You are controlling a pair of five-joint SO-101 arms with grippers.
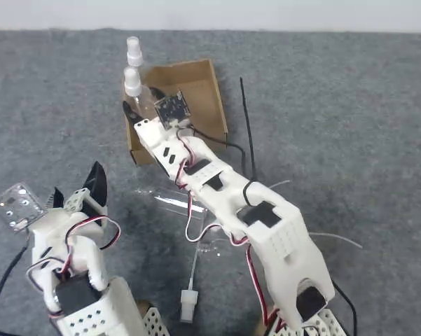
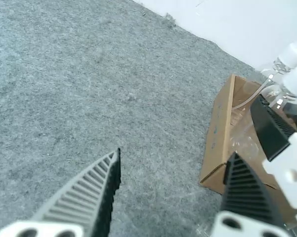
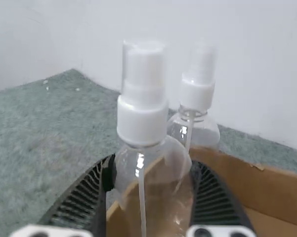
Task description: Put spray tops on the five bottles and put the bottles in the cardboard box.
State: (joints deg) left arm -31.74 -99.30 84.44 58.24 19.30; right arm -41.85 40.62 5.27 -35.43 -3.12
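1. The right gripper is closed around the body of a clear bottle, one ribbed finger on each side just below the shoulder. The bottle stands upright.
2. This held bottle carries a white spray top, whose dip tube runs down inside the bottle. The bottle looks empty, so it is probably light. Its thin plastic wall is smooth and likely to slip or dent, so a moderate squeeze on the widest part of the body is the safest hold. The spray top is a poor place to grip.
3. In the high view the held bottle sits at the upper-left corner of the cardboard box, with its base about level with the box wall.
4. A second bottle, also capped, stands just behind the held one. Whether it is inside the wall or just beyond it cannot be told.
5. The left gripper, at the lower left of the high view, has its fingers spread wide with nothing between them and is well apart from the box.
6. A loose spray top lies at the lower centre of the high view. The faint clear shapes under the right arm may be uncapped bottles.
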